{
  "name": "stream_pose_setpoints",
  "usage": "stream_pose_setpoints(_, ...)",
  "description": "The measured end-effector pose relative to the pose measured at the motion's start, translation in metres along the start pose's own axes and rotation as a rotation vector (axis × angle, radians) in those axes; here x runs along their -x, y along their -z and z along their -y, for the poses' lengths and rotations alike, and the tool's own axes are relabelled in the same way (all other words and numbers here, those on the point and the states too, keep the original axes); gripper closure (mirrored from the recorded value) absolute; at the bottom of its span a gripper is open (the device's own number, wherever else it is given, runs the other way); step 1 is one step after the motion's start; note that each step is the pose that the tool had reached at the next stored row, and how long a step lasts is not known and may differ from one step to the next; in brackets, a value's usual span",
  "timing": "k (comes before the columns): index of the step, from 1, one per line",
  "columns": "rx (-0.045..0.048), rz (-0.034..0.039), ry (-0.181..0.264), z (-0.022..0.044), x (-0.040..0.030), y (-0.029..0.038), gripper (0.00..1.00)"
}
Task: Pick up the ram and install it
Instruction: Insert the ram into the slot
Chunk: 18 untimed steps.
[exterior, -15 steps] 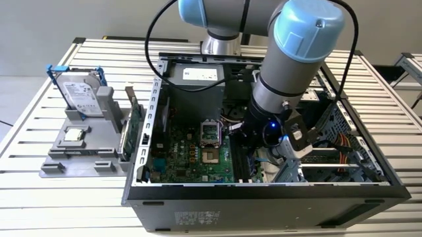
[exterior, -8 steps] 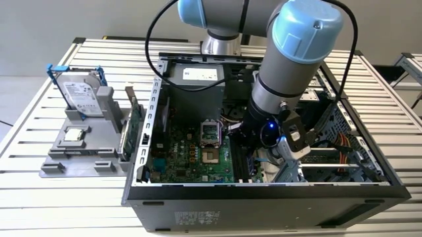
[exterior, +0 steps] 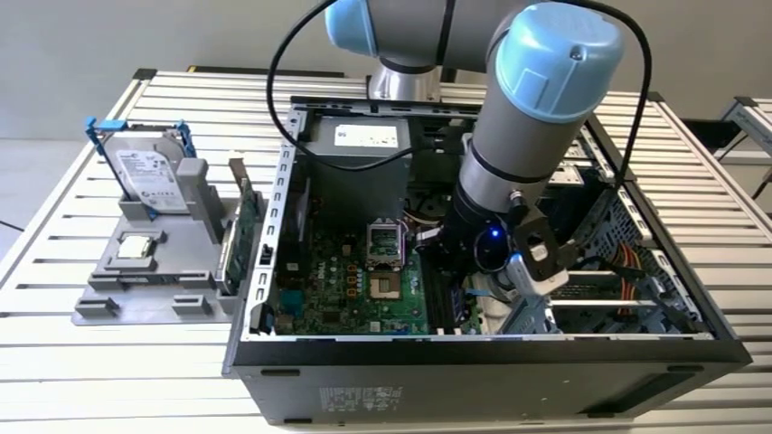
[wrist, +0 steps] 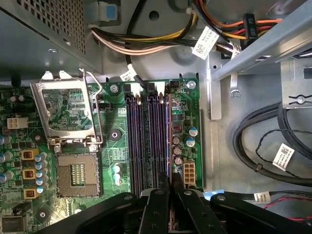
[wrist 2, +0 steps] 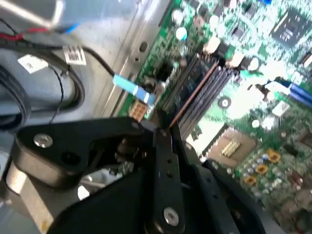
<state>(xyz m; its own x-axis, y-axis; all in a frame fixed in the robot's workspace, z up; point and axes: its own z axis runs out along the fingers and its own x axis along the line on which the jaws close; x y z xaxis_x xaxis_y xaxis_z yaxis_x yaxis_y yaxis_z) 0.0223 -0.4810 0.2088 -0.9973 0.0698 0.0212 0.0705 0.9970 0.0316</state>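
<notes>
exterior view: the arm reaches down into the open case [exterior: 483,357], with the gripper [exterior: 462,271] low over the board [exterior: 350,289] near the case's middle, toward the exterior view's right of the cpu socket [exterior: 383,242]. a holder [exterior: 157,271] stands outside the case at the exterior view's left, carrying a drive [exterior: 151,176] and a green card [exterior: 245,237].

first wrist view: the gripper [wrist: 170,195] has its two fingers [wrist: 157,209] drawn narrow, pinching the ram [wrist: 168,146], seen edge-on as a thin strip. the ram runs lengthwise away from the fingers, parallel to the slots [wrist: 146,141], and lies over the outermost slot, the one farthest from the socket [wrist: 75,170] and just beside the row of capacitors [wrist: 179,146].

second wrist view: the ram [wrist 2: 192,92] shows as a thin copper-toned edge leaving the gripper [wrist 2: 163,134] and running along the slots [wrist 2: 204,87].

the governing relation: the ram's long axis matches the slot's, and the ram sits directly beneath the gripper, in line with that slot. whether its lower edge is seated, merely touching, or just above the slot cannot be told. judged from this, the pick is done and the work stands at insertion.
</notes>
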Motion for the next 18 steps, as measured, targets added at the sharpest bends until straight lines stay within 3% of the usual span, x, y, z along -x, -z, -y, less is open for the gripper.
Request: stream_pose_setpoints(18, 0.0003, -0.0001, 0.001, 0.0000, 0.0000, -0.0016, 1.00)
